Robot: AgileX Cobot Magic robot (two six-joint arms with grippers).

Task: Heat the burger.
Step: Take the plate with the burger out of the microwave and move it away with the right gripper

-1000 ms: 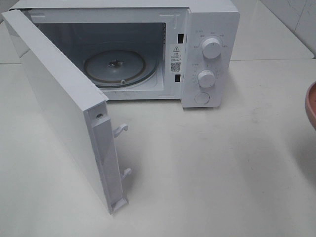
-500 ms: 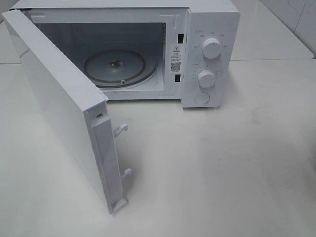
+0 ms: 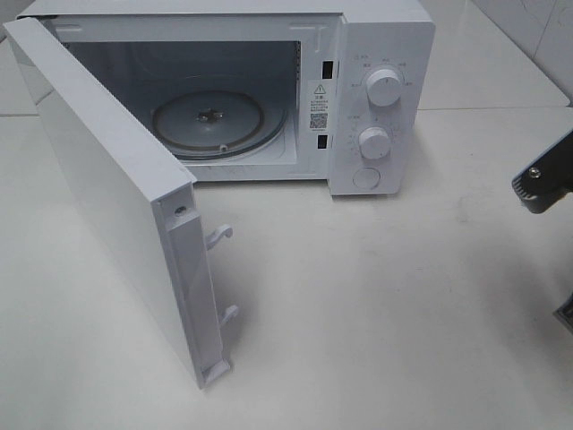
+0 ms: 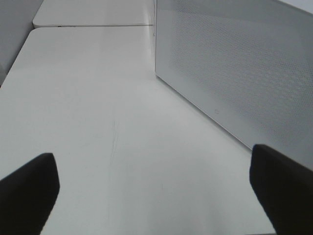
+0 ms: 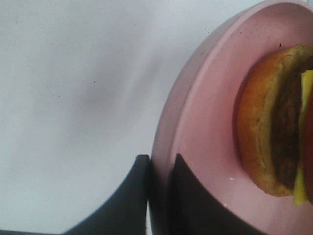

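The burger [image 5: 274, 122], with a golden-brown bun, dark patty and yellow cheese, sits on a pink plate [image 5: 205, 112] in the right wrist view. My right gripper [image 5: 160, 157] is shut on the plate's rim, one finger on each side of it. In the high view, plate and burger are out of frame. Only a dark part of the right arm [image 3: 543, 182] shows at the right edge. My left gripper [image 4: 154, 161] is open and holds nothing, high over the white table beside the microwave door [image 4: 234, 73].
The white microwave [image 3: 385, 54] stands at the back with its door [image 3: 107, 179] swung wide open toward the front left. Its glass turntable [image 3: 210, 121] is bare. Two knobs [image 3: 383, 88] sit on its right panel. The white table [image 3: 376, 305] spreads in front.
The pink plate's edge, seen at the right border a second ago, has left the high view. A dark part of the right arm has come into that view at the right edge.
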